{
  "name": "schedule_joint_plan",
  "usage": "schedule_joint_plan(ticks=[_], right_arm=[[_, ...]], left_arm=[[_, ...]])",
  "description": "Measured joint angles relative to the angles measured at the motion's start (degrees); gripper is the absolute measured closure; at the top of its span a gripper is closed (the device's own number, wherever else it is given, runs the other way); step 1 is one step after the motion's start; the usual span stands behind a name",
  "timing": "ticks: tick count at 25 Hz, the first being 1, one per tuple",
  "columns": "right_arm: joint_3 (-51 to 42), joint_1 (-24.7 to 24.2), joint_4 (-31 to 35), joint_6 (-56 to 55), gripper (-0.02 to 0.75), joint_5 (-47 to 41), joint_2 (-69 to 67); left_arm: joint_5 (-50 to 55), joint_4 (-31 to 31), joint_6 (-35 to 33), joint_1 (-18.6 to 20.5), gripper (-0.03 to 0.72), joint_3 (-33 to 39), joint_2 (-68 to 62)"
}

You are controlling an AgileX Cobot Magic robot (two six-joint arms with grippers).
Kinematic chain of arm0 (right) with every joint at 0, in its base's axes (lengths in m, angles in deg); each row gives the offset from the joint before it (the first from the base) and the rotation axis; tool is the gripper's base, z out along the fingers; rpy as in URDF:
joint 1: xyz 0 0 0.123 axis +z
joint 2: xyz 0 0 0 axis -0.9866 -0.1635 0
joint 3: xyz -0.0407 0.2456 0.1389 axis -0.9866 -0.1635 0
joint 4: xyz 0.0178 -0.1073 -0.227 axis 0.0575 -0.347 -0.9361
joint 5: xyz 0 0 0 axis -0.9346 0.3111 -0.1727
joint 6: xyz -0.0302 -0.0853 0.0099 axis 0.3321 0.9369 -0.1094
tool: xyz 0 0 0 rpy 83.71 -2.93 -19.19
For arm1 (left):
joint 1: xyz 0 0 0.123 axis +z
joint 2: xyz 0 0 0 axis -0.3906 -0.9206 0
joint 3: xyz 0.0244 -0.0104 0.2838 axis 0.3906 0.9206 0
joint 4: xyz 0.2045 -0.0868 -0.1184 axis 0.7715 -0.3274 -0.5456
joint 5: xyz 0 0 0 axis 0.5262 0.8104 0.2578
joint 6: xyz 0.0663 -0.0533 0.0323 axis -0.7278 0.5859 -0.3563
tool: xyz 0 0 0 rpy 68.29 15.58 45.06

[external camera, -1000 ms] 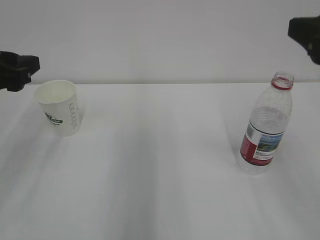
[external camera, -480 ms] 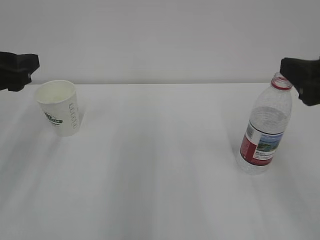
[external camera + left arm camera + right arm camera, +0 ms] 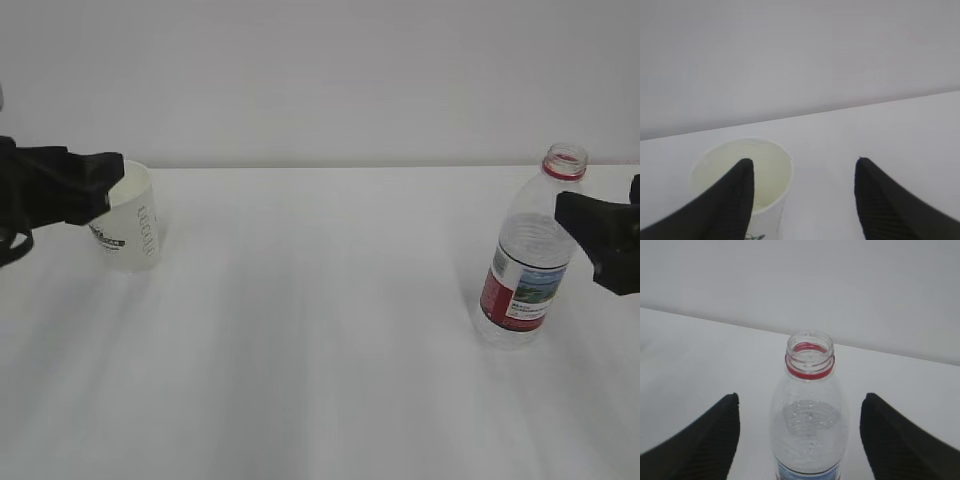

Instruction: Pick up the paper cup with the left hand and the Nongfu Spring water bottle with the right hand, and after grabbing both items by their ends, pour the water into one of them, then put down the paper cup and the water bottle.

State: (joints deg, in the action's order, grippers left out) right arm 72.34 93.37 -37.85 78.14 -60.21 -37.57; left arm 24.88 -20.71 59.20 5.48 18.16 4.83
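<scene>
White paper cup standing upright at far left on the table, left hand level with the rim, jaws parted, one finger across the cup mouth, the other wide to the right, nothing gripped; still on its way to the cup. At right, Nongfu Spring water bottle upright, uncapped, water inside. Right hand just beside it at shoulder height, jaws spread wide but still short of the body, nothing held, apparently ready to grasp.
</scene>
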Motion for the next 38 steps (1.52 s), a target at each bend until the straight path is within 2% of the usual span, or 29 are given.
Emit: schedule_joint_plan(ticks=[6,14,17,22,29,38], right_arm=[[-3.8,0.0,2.4,0.0,0.17,2.8,0.0],[-9.7,0.0,6.6,-0.1,0.17,12.3,-3.2],[-9.9,0.0,6.7,-1.4,0.17,14.4,-7.4],[-12.4,0.0,6.5,-3.0,0.17,25.0,-13.9],[-15.6,0.0,6.4,-3.2,0.17,35.3,-22.2],[-15.6,0.0,2.4,-3.2,0.17,46.7,-37.3]], left_arm=[[-3.9,-0.1,0.0,-1.1,0.228,2.7,-1.1],[-5.2,-1.7,0.0,-1.1,0.228,6.8,-1.2],[-8.6,-2.4,0.0,-1.1,0.228,9.1,-1.7],[-13.5,-2.7,0.0,-1.1,0.228,12.5,-3.4],[-14.7,-2.9,0.0,-1.1,0.228,13.0,-5.0],[-17.6,-2.9,0.0,-1.1,0.228,13.0,-9.3]])
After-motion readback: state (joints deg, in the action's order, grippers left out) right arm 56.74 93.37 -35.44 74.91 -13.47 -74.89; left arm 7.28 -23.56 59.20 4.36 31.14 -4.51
